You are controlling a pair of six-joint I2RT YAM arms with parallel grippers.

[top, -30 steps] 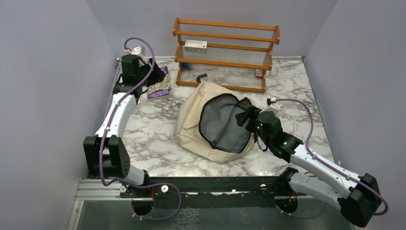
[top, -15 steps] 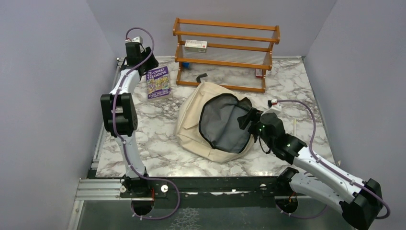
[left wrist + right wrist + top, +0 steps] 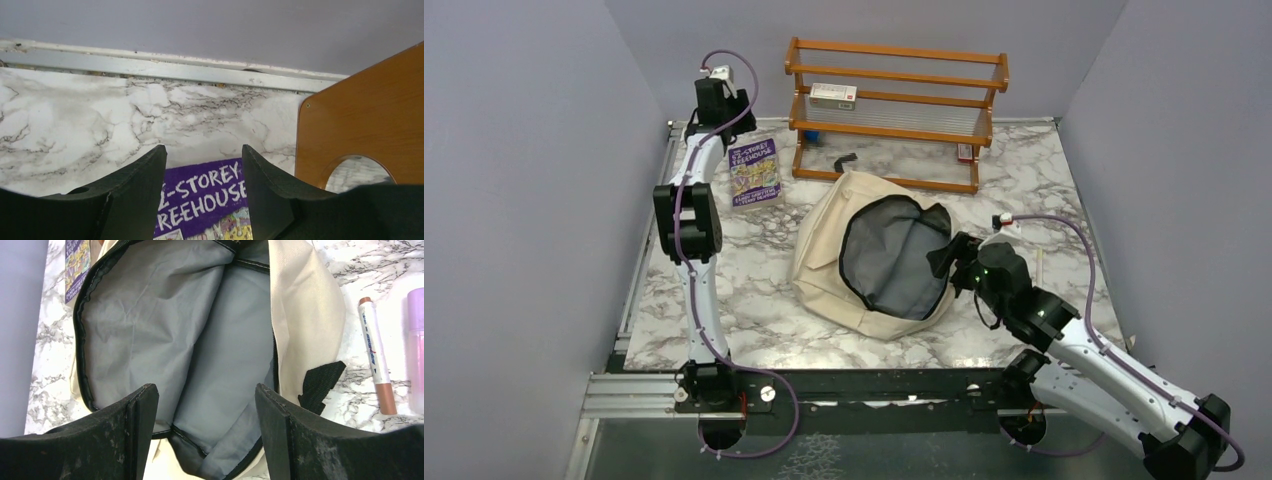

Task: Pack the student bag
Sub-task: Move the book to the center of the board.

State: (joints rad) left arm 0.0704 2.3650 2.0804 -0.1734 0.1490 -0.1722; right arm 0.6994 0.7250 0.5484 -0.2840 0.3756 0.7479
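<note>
Student bag lies unzipped near purple book.

We saw the student bag at the centre of the table, with the rack behind it. The book lay far left, and a marker lay right of the bag.

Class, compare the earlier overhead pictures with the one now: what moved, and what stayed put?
The left arm straightened, carrying the left fingers off the purple book toward the far wall and uncovering it. The right arm drew back slightly toward its base, the right fingers open at the mouth of the student bag. Nothing was gripped or released. The bag, book and wooden shelf stayed put.
</note>
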